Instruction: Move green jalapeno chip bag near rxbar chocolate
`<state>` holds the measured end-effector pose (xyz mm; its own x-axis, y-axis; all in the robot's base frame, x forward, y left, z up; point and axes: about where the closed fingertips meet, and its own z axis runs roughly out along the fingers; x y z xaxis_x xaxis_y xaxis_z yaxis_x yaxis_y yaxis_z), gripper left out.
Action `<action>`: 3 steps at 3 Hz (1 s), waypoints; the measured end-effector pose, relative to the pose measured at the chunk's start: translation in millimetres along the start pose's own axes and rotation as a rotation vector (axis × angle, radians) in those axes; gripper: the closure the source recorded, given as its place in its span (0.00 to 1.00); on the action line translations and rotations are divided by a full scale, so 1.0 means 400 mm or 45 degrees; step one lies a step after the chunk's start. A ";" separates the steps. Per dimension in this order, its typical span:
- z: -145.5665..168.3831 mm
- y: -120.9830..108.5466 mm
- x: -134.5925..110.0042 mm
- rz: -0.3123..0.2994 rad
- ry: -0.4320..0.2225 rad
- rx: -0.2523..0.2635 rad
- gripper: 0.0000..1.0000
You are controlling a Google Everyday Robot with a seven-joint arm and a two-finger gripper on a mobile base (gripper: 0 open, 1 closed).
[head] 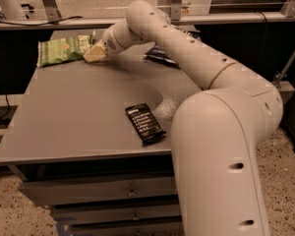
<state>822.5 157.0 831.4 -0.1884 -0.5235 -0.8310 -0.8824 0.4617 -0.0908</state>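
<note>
Your gripper (95, 53) sits in the upper left of the frame, its tip against the right edge of the green jalapeno chip bag (61, 49). You cannot tell from this view whether it grasps the bag. The bag lies flat at the far left corner of the table (78, 112). The arm (187, 53) reaches in from the lower right, passing over a dark blue bag (160, 57). The rxbar chocolate (145, 123) lies flat near the table's front edge, centre frame, well apart from the green bag.
</note>
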 end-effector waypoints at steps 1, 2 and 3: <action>0.000 0.000 0.000 0.000 0.000 0.000 0.95; 0.000 0.000 0.000 0.000 0.000 0.000 1.00; 0.000 0.000 0.000 0.000 0.000 0.000 1.00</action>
<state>822.4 157.0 831.5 -0.1881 -0.5234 -0.8311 -0.8824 0.4615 -0.0910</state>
